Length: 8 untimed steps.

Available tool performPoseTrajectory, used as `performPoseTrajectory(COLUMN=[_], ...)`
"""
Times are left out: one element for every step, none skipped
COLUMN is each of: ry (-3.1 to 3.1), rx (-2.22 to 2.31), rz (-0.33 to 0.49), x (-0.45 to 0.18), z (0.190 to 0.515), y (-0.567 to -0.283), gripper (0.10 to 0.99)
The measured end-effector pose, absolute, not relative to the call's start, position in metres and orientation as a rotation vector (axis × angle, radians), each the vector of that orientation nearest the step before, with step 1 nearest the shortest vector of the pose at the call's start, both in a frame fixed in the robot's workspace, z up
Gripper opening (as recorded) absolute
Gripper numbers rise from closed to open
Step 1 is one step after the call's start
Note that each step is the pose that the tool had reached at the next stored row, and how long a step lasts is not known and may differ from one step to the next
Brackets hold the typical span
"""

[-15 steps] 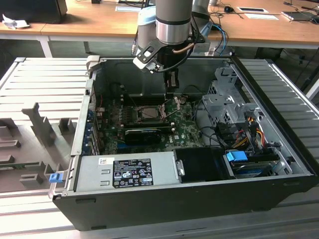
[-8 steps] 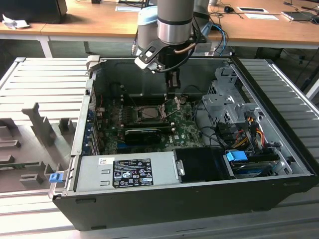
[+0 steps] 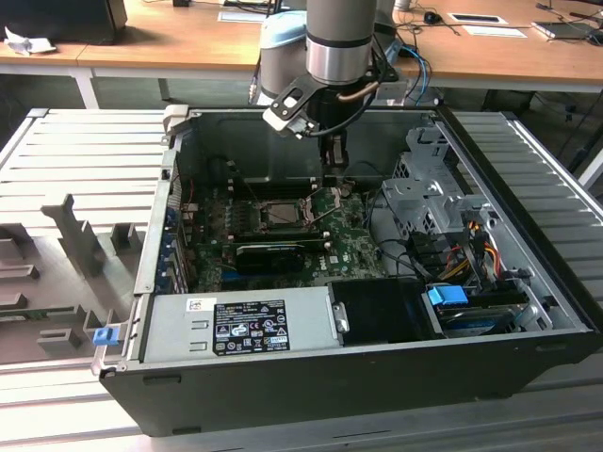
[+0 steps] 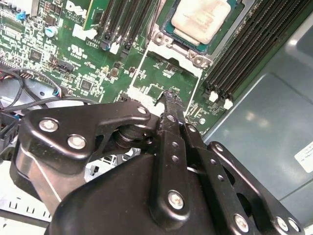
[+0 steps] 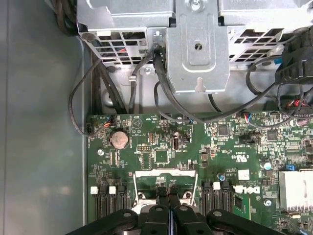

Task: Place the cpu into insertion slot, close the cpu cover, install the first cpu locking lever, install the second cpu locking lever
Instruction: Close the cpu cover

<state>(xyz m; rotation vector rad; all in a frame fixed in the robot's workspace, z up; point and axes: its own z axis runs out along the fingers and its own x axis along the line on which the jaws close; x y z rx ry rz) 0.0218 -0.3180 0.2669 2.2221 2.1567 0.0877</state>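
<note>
In the exterior view, my gripper [image 3: 334, 181] hangs inside the open computer case, just off the exterior view's right side of the processor socket. The cpu [image 4: 200, 19], a pale silvery square, lies in the socket [image 3: 283, 215]. The cpu cover [image 4: 164, 22], a thin metal frame, stands open, swung back off it. I cannot tell how the locking levers stand. Both wrist views show the gripper [image 4: 168, 95] [image 5: 168, 192] shut, its black fingers pressed together with nothing visible between them, hovering over the green board just past the socket's silver end bracket [image 5: 164, 177].
Black memory slots [image 4: 117, 19] flank the socket. A grey drive cage [image 3: 424, 198] with cables stands to the exterior view's right, and a power supply [image 3: 240, 325] sits at the near side. A coin cell [image 5: 120, 139] and black cables [image 5: 161, 93] are on the board.
</note>
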Motion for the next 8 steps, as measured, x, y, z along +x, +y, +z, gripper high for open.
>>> performPoseTrajectory(ry=[2.157, 2.157, 2.158, 2.159, 2.159, 2.160, 2.160, 2.161], rx=[2.222, 2.223, 2.224, 2.224, 2.224, 2.225, 2.225, 2.225], rz=[0.088, 0.087, 0.085, 0.084, 0.083, 0.082, 0.081, 0.081], x=[0.024, 0.027, 0.032, 0.034, 0.037, 0.040, 0.043, 0.045], z=[0.267, 0.267, 0.266, 0.265, 0.264, 0.263, 0.261, 0.260], y=[-0.318, -0.318, -0.318, -0.318, -0.318, -0.318, -0.318, -0.318], gripper=[0.106, 0.106, 0.106, 0.106, 0.106, 0.106, 0.106, 0.106])
